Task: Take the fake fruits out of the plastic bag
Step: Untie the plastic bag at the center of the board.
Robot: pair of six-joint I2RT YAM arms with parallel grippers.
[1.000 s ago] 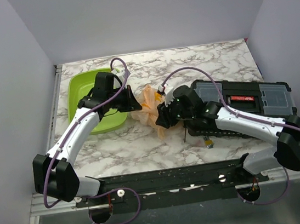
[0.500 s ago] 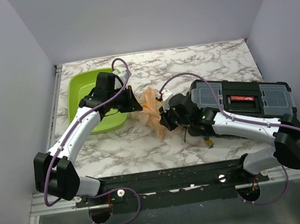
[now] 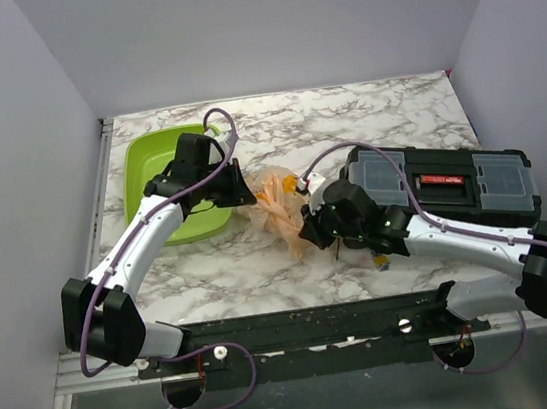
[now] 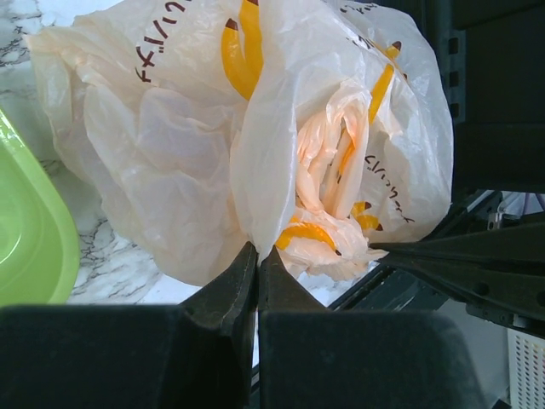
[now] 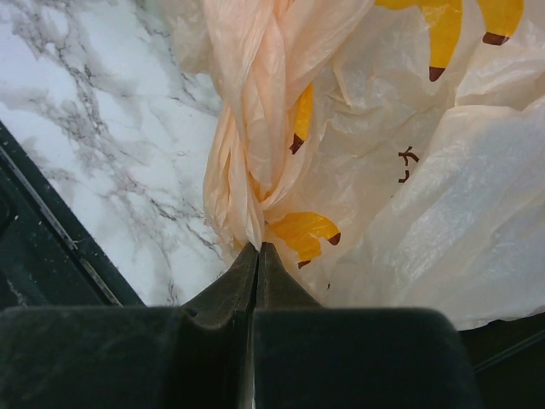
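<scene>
Top external view shows the plastic bag (image 3: pixel 276 206) near the middle of the marble table (image 3: pixel 363 117). It is bunched and drawn out, its long axis running from about 10 o'clock to 4 o'clock, with the lime-green tray (image 3: pixel 147 166) at its 9 o'clock and the black toolbox (image 3: pixel 452 181) at its 3 o'clock. The left gripper (image 3: pixel 240 191) is pinched closed on the thin film at the bag's 10 o'clock end, and the right gripper (image 3: pixel 308 232) is clamped on the twisted handle strand at the 4 o'clock end.

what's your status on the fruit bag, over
Left gripper shut on plastic bag. Right gripper shut on its twisted handle. No fruit showing. Black tool case beside right arm, not blocking.
</scene>
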